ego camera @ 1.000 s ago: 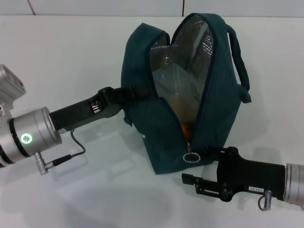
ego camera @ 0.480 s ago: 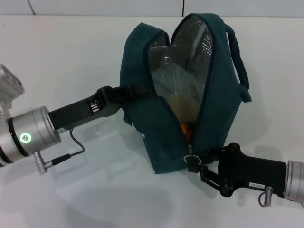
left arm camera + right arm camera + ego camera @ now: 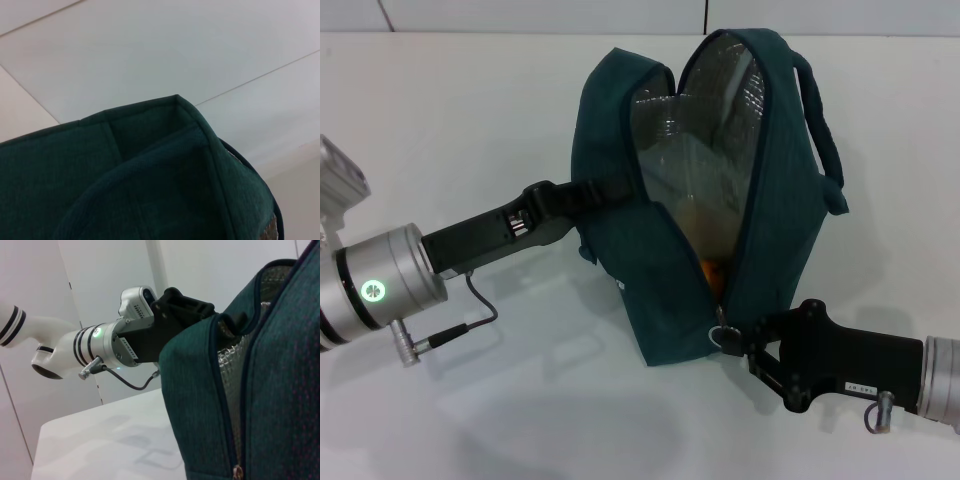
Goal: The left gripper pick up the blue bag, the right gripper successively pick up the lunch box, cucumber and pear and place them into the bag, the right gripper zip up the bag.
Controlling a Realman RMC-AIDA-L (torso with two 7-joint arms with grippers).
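The blue bag (image 3: pixel 720 210) stands upright mid-bench (image 3: pixel 470 110), its mouth gaping in a long V with foil lining showing and something orange low inside, likely the pear (image 3: pixel 712 268). The lunch box and cucumber cannot be made out. The left claw (image 3: pixel 595 190) is clamped on the left edge of the bag's opening, holding that side up. The right claw (image 3: pixel 738 340) sits at the near foot of the opening, its fingers closed about the ring zipper pull (image 3: pixel 724 336).

The step in hand looks to be the zipping. To do it well, draw the pull up along the line of the teeth — not outward from the fabric — while the left claw holds the bag taut and square so the two edges meet. Pull steadily; a jerk could tip the bag or slip the ring free.
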